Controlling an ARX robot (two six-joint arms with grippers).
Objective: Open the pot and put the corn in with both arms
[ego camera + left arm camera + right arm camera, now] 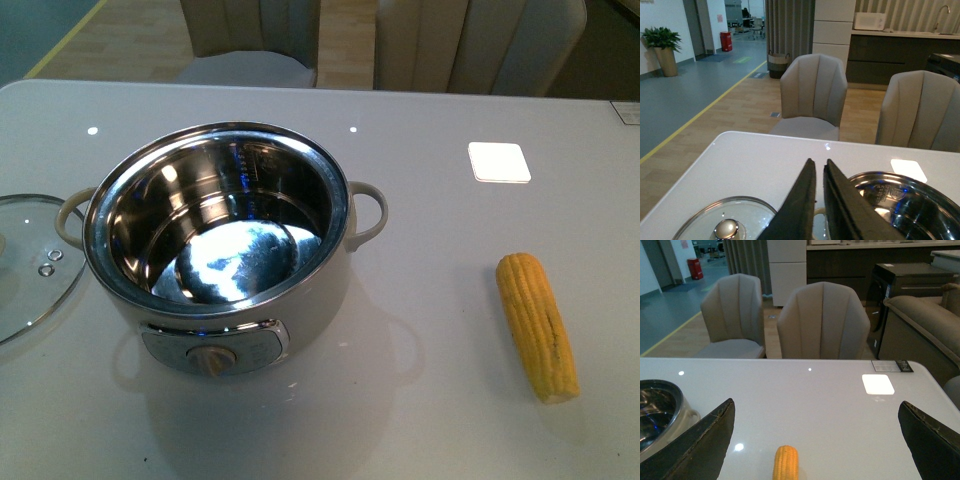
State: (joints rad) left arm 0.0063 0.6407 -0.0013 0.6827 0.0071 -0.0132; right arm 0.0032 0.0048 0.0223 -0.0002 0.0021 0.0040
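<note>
The cream-white pot (225, 240) stands open on the table, its steel bowl empty; it also shows in the left wrist view (905, 200) and the right wrist view (660, 412). Its glass lid (25, 265) lies flat on the table to the pot's left, also seen in the left wrist view (725, 220). The yellow corn (537, 325) lies on the table to the pot's right. My left gripper (819, 167) is shut and empty above the gap between lid and pot. My right gripper (817, 410) is wide open above the corn (785, 462). Neither arm shows in the front view.
A white square reflection shows on the table behind the corn. Two beige chairs (250, 40) stand past the table's far edge. A small label (895, 366) lies near the far right corner of the table.
</note>
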